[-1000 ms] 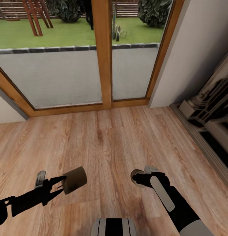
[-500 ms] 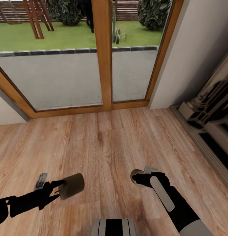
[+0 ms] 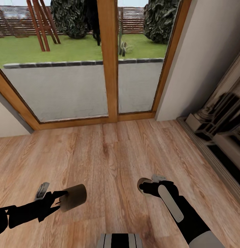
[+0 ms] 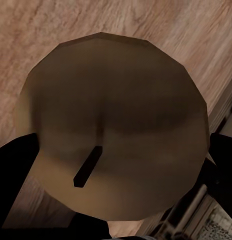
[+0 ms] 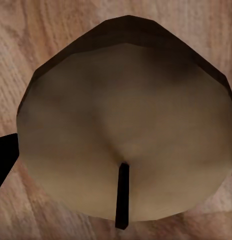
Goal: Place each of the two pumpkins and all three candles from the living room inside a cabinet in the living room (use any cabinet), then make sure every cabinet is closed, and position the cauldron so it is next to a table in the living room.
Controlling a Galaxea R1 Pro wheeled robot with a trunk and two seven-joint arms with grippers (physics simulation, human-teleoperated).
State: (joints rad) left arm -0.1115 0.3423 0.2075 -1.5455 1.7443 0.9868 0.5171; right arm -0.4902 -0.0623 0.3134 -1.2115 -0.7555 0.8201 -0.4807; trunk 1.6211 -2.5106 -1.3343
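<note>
Two candles in hand, both carried above the wood floor point(image 3: 109, 151). Left gripper point(image 3: 61, 198) pinched on a candle point(image 3: 73, 197), tan cylinder lying sideways, its flat end turned away from the arm toward the middle of the floor. In the left wrist view, that candle point(image 4: 116, 130) seen end-on, dark wick point(image 4: 87, 166) slanting across the face, black fingers point(image 4: 16, 165) pressed against its rim. Right gripper point(image 3: 146, 187) closed on the other candle point(image 3: 143, 184), of which just a tan end peeks past the black fingers in the head view; grip itself hard to make out there, probably a firm pinch. From the right wrist, the candle point(image 5: 128, 120) again end-on, wick point(image 5: 122, 195) straight, a sliver of black finger point(image 5: 3, 160) at one side. Ahead, a glazed door point(image 3: 108, 58) with wooden frame meeting the far edge of the floor, lawn point(image 3: 65, 46) and shrubs beyond. White wall point(image 3: 209, 55) at the right, with a dark, carved fireplace surround along the floor's right edge, blurred. Robot's trunk point(image 3: 120, 240) at the near edge, between the arms.
</note>
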